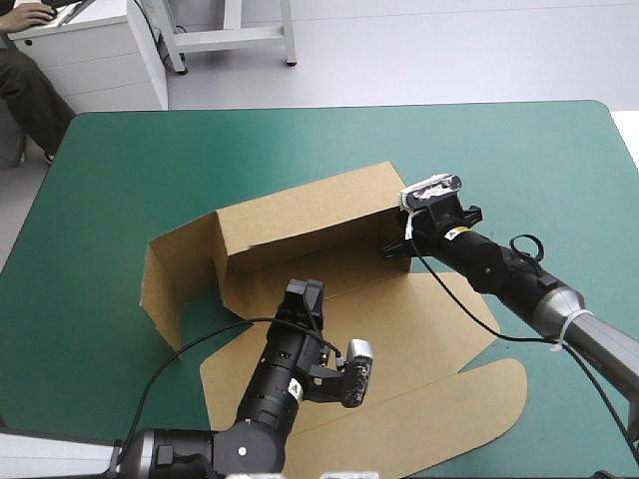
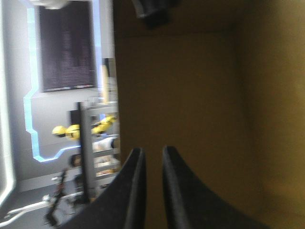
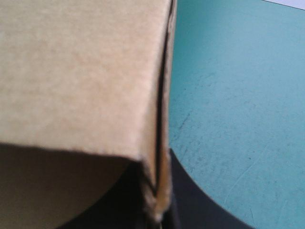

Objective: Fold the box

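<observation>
The brown box (image 1: 300, 215) lies mid-table with its long back wall and left wall raised, and its lid sheet flat toward the front. My right gripper (image 1: 394, 247) is at the back wall's right end, shut on the box. In the right wrist view that wall's end edge (image 3: 162, 119) runs down between the black fingers (image 3: 200, 205). My left gripper (image 1: 305, 291) hovers over the box floor just in front of the back wall. Its fingers (image 2: 136, 191) are all but together, with only a narrow slit and no sheet seen between them. The brown wall (image 2: 181, 95) stands ahead of them.
The flat lid with its rounded tab (image 1: 479, 399) reaches toward the table's front right. The teal-green cover (image 1: 499, 160) shows beyond the back wall and to the right of the box. The right arm crosses the box's right side.
</observation>
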Robot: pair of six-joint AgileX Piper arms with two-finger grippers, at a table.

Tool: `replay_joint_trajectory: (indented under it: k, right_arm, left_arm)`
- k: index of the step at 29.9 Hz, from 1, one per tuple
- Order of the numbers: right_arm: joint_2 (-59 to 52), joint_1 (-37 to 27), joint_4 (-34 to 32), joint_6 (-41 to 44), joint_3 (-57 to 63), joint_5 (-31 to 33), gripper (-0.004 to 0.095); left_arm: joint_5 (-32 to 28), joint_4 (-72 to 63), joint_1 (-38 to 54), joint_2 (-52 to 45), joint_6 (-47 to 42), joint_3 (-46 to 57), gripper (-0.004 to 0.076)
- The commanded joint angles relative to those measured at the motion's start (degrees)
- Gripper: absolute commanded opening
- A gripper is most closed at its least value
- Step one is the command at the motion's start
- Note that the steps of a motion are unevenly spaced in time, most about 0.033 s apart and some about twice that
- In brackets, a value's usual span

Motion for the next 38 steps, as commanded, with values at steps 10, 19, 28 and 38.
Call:
replay_joint_trajectory:
  k: [10,19,28,38]
  right_arm:
    - [-1.6,-8.2,0.4,0.8,-2.6,10.5,-0.0018]
    - [-1.6,-12.1,-1.6,6.0,-8.4,21.8,-0.0012]
    - [-1.6,-12.1,-12.7,18.2,-11.5,29.5,-0.0012]
    - [-1.6,-12.1,-16.0,20.2,-11.5,33.1,-0.0013]
  left_arm:
    - [-2.6,-47.9,23.7,-3.6,31.0,-35.3,0.0007]
    - [-4.0,-74.8,61.9,-6.2,32.2,-46.0,0.0007]
    - [-3.5,-103.0,99.8,-7.5,35.8,-41.8,0.0007]
    - [-13.5,-116.0,113.2,-7.5,40.4,-18.6,0.0007]
